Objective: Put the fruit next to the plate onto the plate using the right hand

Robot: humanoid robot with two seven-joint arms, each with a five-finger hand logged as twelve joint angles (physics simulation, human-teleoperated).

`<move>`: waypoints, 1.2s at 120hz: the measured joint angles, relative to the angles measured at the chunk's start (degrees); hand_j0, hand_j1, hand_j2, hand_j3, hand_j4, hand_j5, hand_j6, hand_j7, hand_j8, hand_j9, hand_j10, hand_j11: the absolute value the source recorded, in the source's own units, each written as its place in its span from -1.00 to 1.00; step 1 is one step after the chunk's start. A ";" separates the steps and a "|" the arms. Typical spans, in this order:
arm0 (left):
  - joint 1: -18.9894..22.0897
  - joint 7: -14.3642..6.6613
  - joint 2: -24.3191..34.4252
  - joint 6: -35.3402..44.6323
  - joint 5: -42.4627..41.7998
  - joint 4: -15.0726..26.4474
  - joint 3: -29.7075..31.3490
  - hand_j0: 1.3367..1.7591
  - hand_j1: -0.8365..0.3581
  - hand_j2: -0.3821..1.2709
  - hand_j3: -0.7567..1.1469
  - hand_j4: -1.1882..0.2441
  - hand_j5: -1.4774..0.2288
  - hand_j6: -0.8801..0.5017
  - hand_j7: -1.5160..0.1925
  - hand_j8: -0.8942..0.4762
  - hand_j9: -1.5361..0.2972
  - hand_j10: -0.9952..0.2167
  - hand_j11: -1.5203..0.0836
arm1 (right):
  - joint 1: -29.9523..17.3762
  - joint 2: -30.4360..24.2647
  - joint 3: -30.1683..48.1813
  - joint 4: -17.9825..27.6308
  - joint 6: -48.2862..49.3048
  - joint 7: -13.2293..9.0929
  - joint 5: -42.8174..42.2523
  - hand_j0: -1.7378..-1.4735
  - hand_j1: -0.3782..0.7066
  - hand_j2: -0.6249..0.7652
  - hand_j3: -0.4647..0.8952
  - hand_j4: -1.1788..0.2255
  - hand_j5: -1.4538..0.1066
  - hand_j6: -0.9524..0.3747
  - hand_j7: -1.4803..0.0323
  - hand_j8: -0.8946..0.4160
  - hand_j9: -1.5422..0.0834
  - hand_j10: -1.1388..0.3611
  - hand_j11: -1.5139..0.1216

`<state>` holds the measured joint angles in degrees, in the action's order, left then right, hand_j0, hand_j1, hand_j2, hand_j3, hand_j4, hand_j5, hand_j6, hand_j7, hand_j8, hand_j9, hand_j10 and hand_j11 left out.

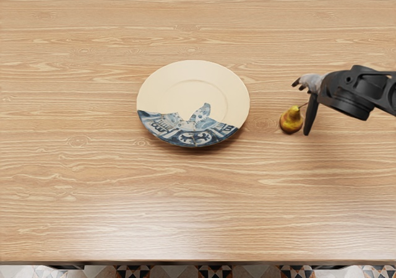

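- A wooden table is filling nearly the whole head view, its grain running from side to side.
- A round cream plate is lying flat near the middle of the table; a blue and white pattern is covering the part of its rim nearest the camera.
- The fruit, a small yellow-brown pear, is sitting on the bare wood to the right of the plate, near its rim but apart from it, so it is not on the plate.
- The pear is standing roughly upright, and its thin stem is pointing up and to the right, towards the hand.
- The right hand is reaching in on a black wrist from the picture's right edge and is hovering just right of the pear.
- Its fingers are hanging released and are grasping nothing: one long dark finger is pointing straight down just beside the pear's right flank, while the shorter grey ones at the top are bending only slightly.
- Whether that long finger is touching the pear's skin or stopping just short of it, I cannot tell, since the two are overlapping at this angle.
- A strip of patterned tiled floor is showing below the table's near edge.
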<state>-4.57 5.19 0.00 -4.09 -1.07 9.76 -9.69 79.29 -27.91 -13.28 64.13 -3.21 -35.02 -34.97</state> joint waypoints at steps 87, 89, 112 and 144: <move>-0.09 0.00 0.00 0.04 0.02 0.00 -0.07 0.52 0.96 -0.54 -0.21 0.65 0.72 0.26 0.76 0.29 0.66 0.63 0.88 | -1.86 -2.37 0.16 2.06 -0.85 0.02 -2.25 -0.40 -0.65 -0.14 -0.32 0.46 0.63 0.20 0.72 0.12 0.67 0.31 0.63; -0.09 0.00 0.00 0.04 0.02 0.00 -0.07 0.52 0.96 -0.54 -0.21 0.65 0.72 0.26 0.76 0.29 0.66 0.63 0.88 | -1.89 -2.40 0.17 2.06 -0.87 0.02 -2.28 -0.40 -0.65 -0.14 -0.32 0.46 0.63 0.20 0.72 0.13 0.67 0.31 0.63; -0.09 0.00 0.00 0.04 0.02 0.00 -0.07 0.52 0.96 -0.54 -0.21 0.65 0.72 0.26 0.76 0.29 0.66 0.63 0.88 | -2.50 -2.47 0.36 2.05 -0.99 0.02 -3.24 -0.40 -0.64 -0.14 -0.32 0.47 0.63 0.21 0.72 0.14 0.67 0.32 0.63; -0.09 -0.01 0.00 -0.01 0.02 0.00 -0.15 0.52 0.97 -0.54 -0.21 0.65 0.72 0.26 0.76 0.29 0.66 0.63 0.88 | -3.18 -2.26 0.52 2.09 -1.27 0.02 -4.38 -0.40 -0.63 -0.14 -0.32 0.47 0.62 0.21 0.71 0.14 0.66 0.32 0.62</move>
<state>-4.66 5.17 0.00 -4.10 -1.05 9.76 -9.84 76.11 -30.17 -12.76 66.23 -4.48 -35.00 -39.35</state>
